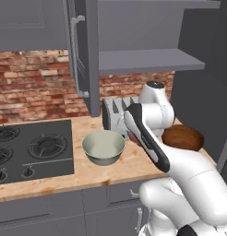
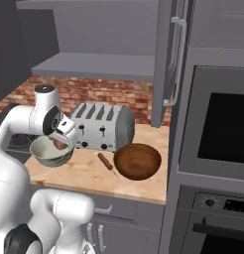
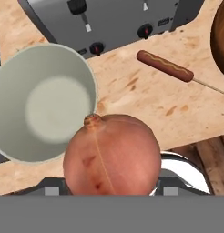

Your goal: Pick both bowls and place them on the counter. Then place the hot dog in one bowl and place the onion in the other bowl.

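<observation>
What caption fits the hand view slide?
Gripper holds the onion beside the grey-green bowl; hot dog lies on the counter.

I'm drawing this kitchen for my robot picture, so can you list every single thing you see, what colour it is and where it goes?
Pale bowl: one, grey-green with cream inside, empty, on the counter right of the stove.
Brown bowl: one, dark reddish-brown, empty, on the counter in front of the toaster's right end.
Hot dog: one, reddish-brown on a thin stick, lying on the counter between the bowls.
Onion: one, round, reddish-brown, held in the claw beside the pale bowl.
Toaster: one, silver, against the brick wall.
Stove: one, black, left end.
Counter: one, tan wood.
Oven: one, dark, right side.
Cabinet door: one, grey, open above.
Claw: one, closed on the onion.
</observation>
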Robot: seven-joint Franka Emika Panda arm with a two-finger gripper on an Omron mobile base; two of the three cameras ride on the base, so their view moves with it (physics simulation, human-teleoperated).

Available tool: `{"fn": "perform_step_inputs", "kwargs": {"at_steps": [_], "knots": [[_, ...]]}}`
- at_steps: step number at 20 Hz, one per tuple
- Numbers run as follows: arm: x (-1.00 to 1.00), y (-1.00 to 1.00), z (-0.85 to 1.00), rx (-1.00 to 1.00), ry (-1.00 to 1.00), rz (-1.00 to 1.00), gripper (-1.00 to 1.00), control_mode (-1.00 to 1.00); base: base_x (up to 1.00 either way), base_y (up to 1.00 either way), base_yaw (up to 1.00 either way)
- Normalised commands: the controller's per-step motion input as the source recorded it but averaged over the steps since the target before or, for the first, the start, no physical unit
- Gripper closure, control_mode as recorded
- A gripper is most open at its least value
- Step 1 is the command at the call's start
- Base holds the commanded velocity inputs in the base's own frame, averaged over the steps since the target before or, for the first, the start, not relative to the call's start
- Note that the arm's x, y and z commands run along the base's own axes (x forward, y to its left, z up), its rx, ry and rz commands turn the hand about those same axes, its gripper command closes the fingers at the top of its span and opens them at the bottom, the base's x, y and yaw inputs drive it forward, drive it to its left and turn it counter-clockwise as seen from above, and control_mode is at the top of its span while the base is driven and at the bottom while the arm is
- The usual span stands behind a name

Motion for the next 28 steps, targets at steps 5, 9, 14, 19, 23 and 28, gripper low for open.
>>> {"fn": "perform_step_inputs", "kwargs": {"at_steps": [5,9,14,19,23,28], "knots": [[0.30,0.41,0.03,0.03,0.00,0.00,1.00,-1.00,0.00,0.00,0.00],[0.37,0.42,-0.14,0.02,0.00,0.00,1.00,-1.00,0.00,0.00,0.00],[0.27,0.38,-0.21,0.03,0.00,0.01,1.00,-1.00,0.00,0.00,0.00],[0.18,0.28,-0.27,0.00,0.05,0.02,1.00,-1.00,0.00,0.00,0.00],[0.22,0.16,-0.30,0.00,0.08,0.02,1.00,-1.00,0.00,0.00,0.00],[0.20,0.14,-0.30,0.00,0.09,0.04,1.00,-1.00,0.00,0.00,0.00]]}}
